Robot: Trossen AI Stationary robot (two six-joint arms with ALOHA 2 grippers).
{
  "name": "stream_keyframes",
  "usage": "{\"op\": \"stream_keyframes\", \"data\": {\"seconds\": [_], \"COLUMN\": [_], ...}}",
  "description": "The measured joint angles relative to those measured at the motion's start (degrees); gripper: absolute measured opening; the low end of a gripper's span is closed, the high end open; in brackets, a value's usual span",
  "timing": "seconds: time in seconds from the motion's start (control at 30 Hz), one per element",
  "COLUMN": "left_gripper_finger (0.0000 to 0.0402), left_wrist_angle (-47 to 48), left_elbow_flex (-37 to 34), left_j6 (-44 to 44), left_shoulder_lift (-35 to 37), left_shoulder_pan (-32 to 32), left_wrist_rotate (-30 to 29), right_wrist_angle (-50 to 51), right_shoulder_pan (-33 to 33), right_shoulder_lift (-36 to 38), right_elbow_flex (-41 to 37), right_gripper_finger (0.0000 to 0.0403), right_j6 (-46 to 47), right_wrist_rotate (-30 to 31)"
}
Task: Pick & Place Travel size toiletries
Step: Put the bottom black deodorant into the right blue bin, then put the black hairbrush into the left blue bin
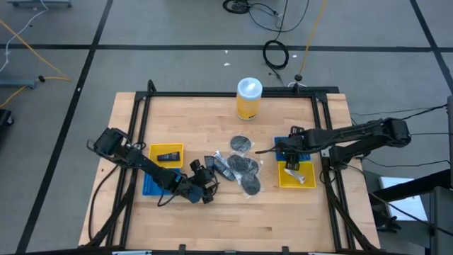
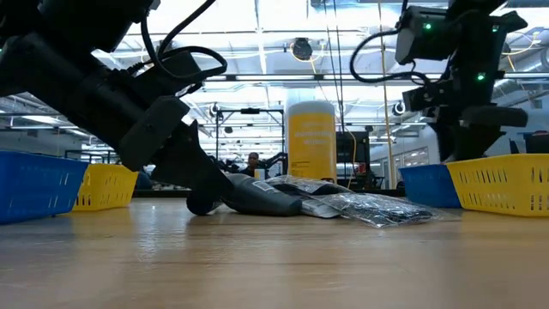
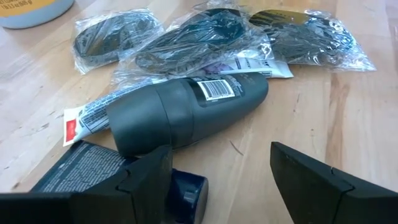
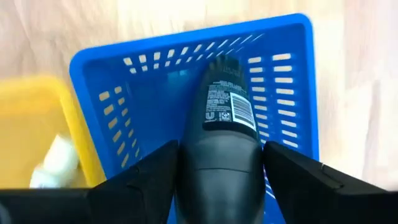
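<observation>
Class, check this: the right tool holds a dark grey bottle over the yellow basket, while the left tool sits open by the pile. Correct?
Not quite. The right wrist view shows the right tool holding the dark grey bottle over the blue basket, not the yellow one. The left tool is open by the pile.

The desk (image 3: pixel 348 124) is pale wood with a visible grain. The bottle (image 3: pixel 186 109) on it looks like smooth, matt dark-grey plastic. The bags (image 3: pixel 205 37) behind are crinkly, glossy clear film. The blue basket (image 4: pixel 292 81) is slotted plastic, as is the yellow one (image 4: pixel 31 118).
</observation>
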State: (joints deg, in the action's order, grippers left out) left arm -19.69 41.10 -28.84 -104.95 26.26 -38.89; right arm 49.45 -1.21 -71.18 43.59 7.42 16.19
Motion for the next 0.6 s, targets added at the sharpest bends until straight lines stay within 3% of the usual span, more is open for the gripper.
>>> {"op": "stream_keyframes", "data": {"seconds": [0.43,0.6], "left_gripper_finger": [0.0266,0.0266], "left_wrist_angle": [0.0,-0.1], "left_elbow_flex": [0.0,0.0], "left_j6": [0.0,0.0], "left_shoulder_lift": [0.0,0.0], "left_shoulder_pan": [0.0,0.0], "left_wrist_rotate": [0.0,0.0], "right_wrist_angle": [2.1,2.7], "right_shoulder_pan": [-1.0,-1.1], "right_shoulder_lift": [-0.7,-0.2], "right_elbow_flex": [0.0,0.0], "right_gripper_finger": [0.0272,0.0265], "right_j6": [3.7,8.0], "right_wrist_rotate": [3.9,6.6]}}
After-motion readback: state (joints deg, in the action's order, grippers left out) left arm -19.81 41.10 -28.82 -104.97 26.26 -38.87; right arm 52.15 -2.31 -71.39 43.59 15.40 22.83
